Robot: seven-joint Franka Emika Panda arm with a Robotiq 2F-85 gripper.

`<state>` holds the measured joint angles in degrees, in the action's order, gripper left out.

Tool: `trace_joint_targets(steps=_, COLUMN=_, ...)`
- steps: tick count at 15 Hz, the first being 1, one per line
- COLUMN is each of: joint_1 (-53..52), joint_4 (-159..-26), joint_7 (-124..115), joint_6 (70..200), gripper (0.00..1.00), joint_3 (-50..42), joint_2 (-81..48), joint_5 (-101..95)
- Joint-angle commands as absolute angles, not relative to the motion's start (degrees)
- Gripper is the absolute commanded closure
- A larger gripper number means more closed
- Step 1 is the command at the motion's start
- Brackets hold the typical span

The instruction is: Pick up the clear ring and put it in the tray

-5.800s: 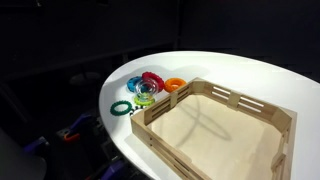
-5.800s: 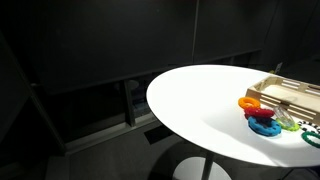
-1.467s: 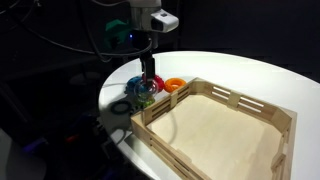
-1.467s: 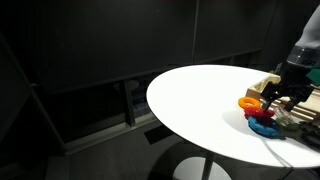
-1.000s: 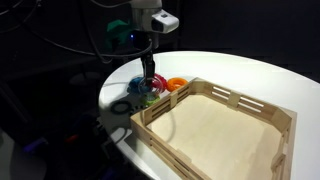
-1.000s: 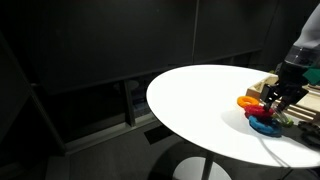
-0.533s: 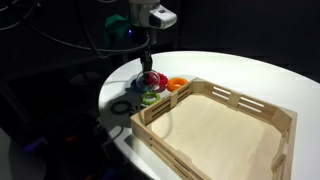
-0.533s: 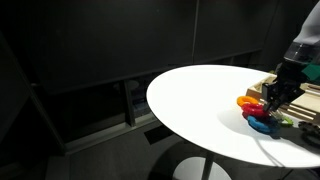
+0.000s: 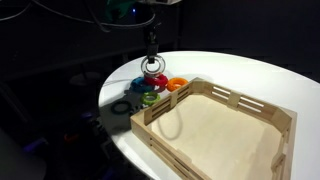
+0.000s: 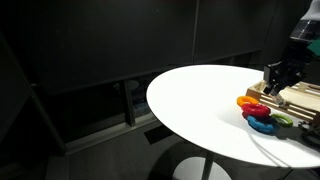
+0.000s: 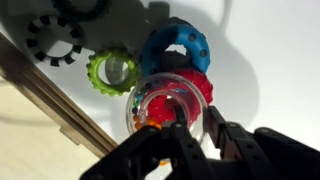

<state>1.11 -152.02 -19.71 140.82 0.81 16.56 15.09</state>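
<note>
clear ring (image 11: 165, 100) is hanging pinched at its rim by the gripper (image 11: 197, 121) fingers, risking slipping from that thin hold before reaching the tray (image 9: 225, 97).

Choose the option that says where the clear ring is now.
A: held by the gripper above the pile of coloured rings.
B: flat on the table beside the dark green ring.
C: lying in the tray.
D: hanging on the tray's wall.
A: the gripper holds the clear ring up over the coloured rings, outside the tray.
</note>
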Motion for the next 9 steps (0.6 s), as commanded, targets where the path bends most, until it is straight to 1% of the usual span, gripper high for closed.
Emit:
trace_joint_targets(steps=1, joint_1=4.3, joint_4=-149.6, joint_7=-22.7, joint_6=137.5, gripper=0.92, joint_3=-0.1, joint_2=18.5, joint_5=13.0)
trace_joint_targets(steps=9, joint_1=11.0, joint_4=-146.1, joint_7=-26.7, joint_6=138.1, gripper=0.92, joint_3=-2.9, joint_2=16.8, joint_5=11.1)
